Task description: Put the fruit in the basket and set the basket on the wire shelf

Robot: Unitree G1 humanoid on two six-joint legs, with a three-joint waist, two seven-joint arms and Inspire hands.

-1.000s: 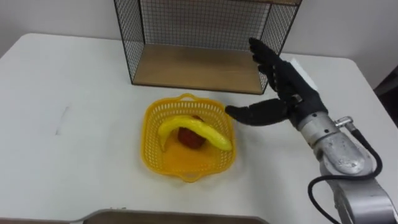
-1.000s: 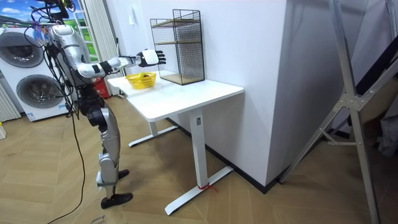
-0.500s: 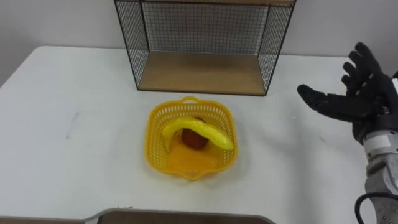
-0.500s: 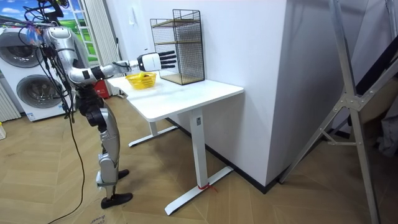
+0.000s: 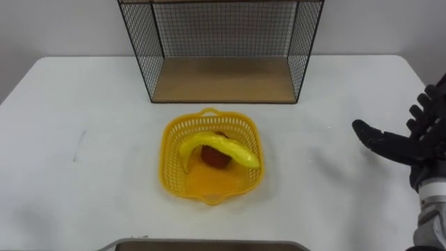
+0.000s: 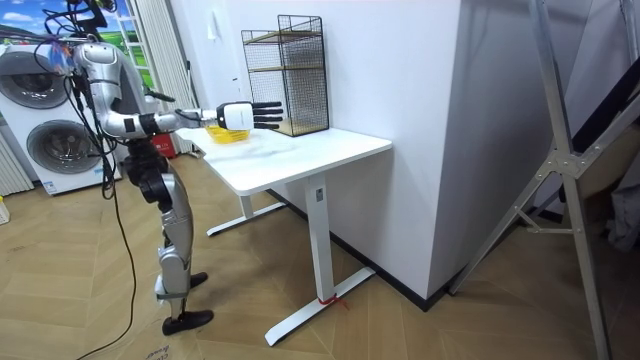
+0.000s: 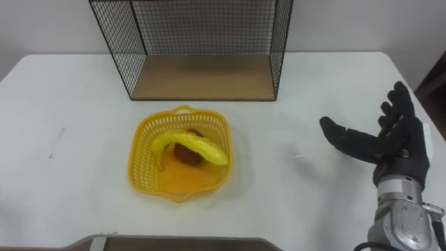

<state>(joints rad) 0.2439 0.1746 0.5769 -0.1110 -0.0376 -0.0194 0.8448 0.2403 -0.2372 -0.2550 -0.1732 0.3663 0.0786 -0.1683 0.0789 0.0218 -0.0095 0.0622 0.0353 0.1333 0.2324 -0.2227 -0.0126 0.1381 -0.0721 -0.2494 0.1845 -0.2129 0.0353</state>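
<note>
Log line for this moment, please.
fruit: banana, red fruit in basket | basket: on table before wire shelf | right hand: open, empty, right of basket

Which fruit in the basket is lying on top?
The yellow banana. Long and curved, it lies across the basket, over the round red fruit, which sits beneath it, partly covered.

White table (image 5: 70,97), washing machine (image 6: 45,150), wooden floor (image 6: 400,330)
</note>
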